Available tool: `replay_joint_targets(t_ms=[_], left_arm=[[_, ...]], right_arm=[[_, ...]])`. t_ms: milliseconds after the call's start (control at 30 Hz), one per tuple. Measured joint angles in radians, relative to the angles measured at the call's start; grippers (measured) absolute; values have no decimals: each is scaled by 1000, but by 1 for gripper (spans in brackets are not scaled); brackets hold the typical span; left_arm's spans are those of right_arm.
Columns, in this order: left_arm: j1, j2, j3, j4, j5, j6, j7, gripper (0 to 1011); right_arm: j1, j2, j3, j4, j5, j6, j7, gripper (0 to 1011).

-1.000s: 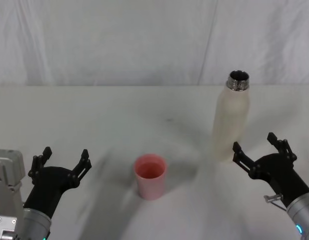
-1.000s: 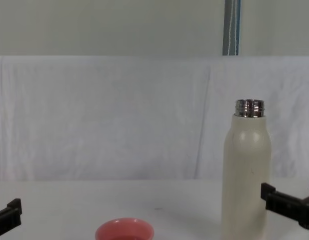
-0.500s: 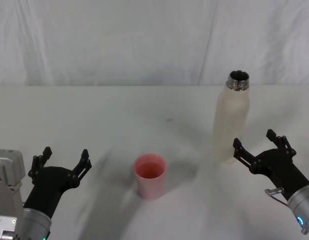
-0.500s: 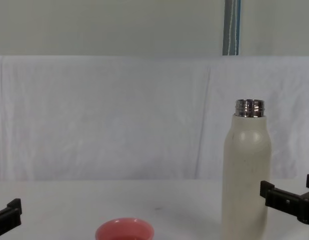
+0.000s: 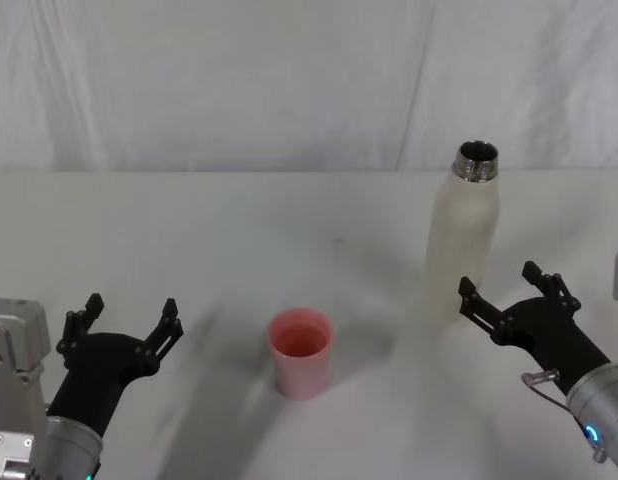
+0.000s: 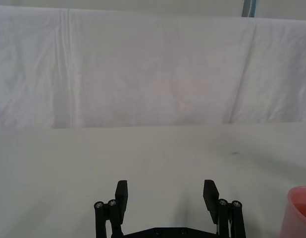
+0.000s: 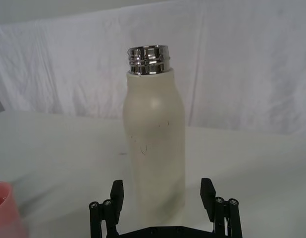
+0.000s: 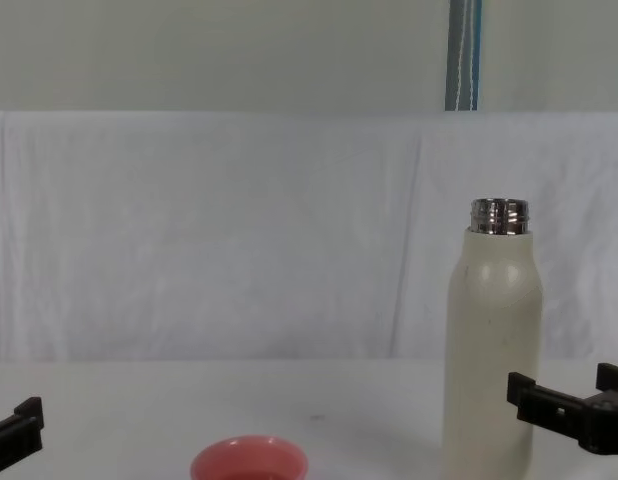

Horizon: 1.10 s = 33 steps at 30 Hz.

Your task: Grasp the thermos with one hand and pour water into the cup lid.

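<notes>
The cream-white thermos (image 5: 461,245) stands upright and uncapped at the right of the table, its steel neck open; it rises tall in the chest view (image 8: 494,340). My right gripper (image 5: 497,280) is open just in front of its lower body and slightly to the right, not touching it. Seen from the right wrist, the thermos (image 7: 154,144) sits centred beyond the spread fingers of that gripper (image 7: 162,186). The pink cup lid (image 5: 301,350) stands near the table's middle front. My left gripper (image 5: 132,305) rests open at the front left with nothing in it.
A white cloth (image 5: 189,230) covers the table and a white draped backdrop (image 8: 239,230) hangs behind it. The pink cup lid (image 6: 299,210) edges into the left wrist view beside the open left gripper (image 6: 166,186).
My right gripper has moved forward and leftward, closer to the thermos's lower body. The thermos, cup lid and left arm have stayed put.
</notes>
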Motion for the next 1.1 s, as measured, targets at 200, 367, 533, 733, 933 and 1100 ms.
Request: replay_joint_targets(t_ms=[200, 367, 533, 733, 933, 1100], left_arm=[[0, 0, 0, 0, 0, 0, 0, 1001], [0, 0, 0, 0, 0, 0, 0, 1001], [0, 0, 0, 0, 0, 0, 0, 1001], [0, 0, 0, 0, 0, 0, 0, 1001], [0, 0, 0, 0, 0, 0, 0, 1001], [0, 0, 0, 0, 0, 0, 0, 1001]], right_arm=[[25, 3, -11, 34, 5, 2, 5, 1000], [49, 3, -17, 68, 9, 2, 8, 1000], [74, 1, -24, 107, 11, 0, 8, 1000], [103, -2, -32, 141, 13, -3, 12, 1000], [126, -3, -40, 160, 14, -7, 17, 1000], [138, -4, -46, 169, 15, -10, 19, 1000]])
